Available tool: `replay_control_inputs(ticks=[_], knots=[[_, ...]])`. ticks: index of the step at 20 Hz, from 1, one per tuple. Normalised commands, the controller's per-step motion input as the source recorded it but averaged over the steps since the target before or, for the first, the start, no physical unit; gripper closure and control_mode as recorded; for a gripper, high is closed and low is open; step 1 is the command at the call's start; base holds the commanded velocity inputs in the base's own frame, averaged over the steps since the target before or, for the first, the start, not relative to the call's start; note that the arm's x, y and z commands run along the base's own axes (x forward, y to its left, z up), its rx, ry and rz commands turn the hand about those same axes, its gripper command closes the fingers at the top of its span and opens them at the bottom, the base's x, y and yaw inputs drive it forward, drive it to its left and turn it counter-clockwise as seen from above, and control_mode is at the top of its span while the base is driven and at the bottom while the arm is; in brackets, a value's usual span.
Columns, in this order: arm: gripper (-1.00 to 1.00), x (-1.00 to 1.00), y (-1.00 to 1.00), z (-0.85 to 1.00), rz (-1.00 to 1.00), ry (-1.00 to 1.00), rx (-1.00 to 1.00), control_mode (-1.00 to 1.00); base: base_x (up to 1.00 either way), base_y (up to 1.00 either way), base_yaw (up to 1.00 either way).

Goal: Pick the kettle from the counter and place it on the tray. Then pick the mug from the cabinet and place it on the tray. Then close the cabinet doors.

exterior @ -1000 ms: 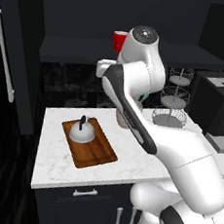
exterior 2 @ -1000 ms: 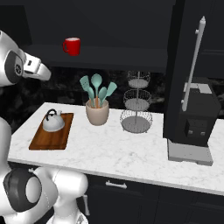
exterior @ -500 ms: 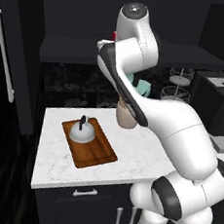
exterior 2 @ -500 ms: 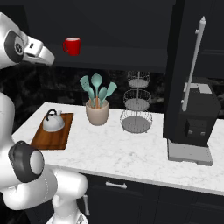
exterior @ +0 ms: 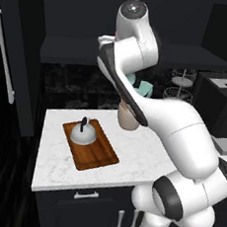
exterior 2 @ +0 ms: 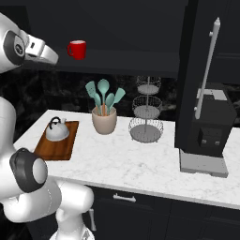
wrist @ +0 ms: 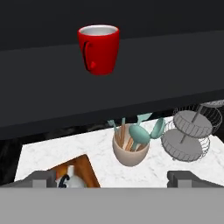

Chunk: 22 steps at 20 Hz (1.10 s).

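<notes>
The red mug (wrist: 99, 48) stands upright on the dark shelf of the open cabinet (wrist: 144, 83), its handle turned toward me. It also shows in the right base view as the mug (exterior 2: 77, 49), a short way right of my raised hand. My gripper (wrist: 112, 178) is open, fingertips (wrist: 41, 177) wide apart, nothing between them, short of the mug. The silver kettle (exterior 2: 57, 130) sits on the wooden tray (exterior 2: 55, 147) at the left end of the counter (exterior 2: 140, 161). From the left base view the kettle (exterior: 83, 133) rests on the tray (exterior: 94, 153). Both cabinet doors (exterior 2: 190, 65) hang open.
A beige crock (exterior 2: 104, 123) with teal utensils stands right of the tray, then a three-tier wire basket (exterior 2: 146, 117) and a black coffee machine (exterior 2: 208, 133). The left door's silver handle (exterior: 7, 59) juts out at the left. My white arm (exterior: 150, 109) arches over the counter.
My arm has kept much the same pose and the hand has risen slightly near shelf level, moving a little closer to the mug. The kettle and tray have stayed put.
</notes>
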Motion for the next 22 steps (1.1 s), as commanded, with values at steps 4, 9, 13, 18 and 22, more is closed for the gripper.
replay_control_inputs(ticks=[4,9,13,18,22], knots=[[-1.00,0.35,0.00,-0.02,-0.04,-0.28,0.00,-1.00,0.00,0.00,0.00],[-1.00,0.48,-0.07,0.00,-0.09,-0.08,0.00,-1.00,0.00,0.00,0.00],[-1.00,0.34,0.00,0.07,-0.12,0.06,0.00,-1.00,0.00,0.00,0.00],[-1.00,0.35,0.00,0.10,-0.11,0.10,0.00,-1.00,0.00,0.00,0.00],[-1.00,0.30,0.00,0.05,-0.10,0.08,0.00,-1.00,0.00,0.00,0.00]])
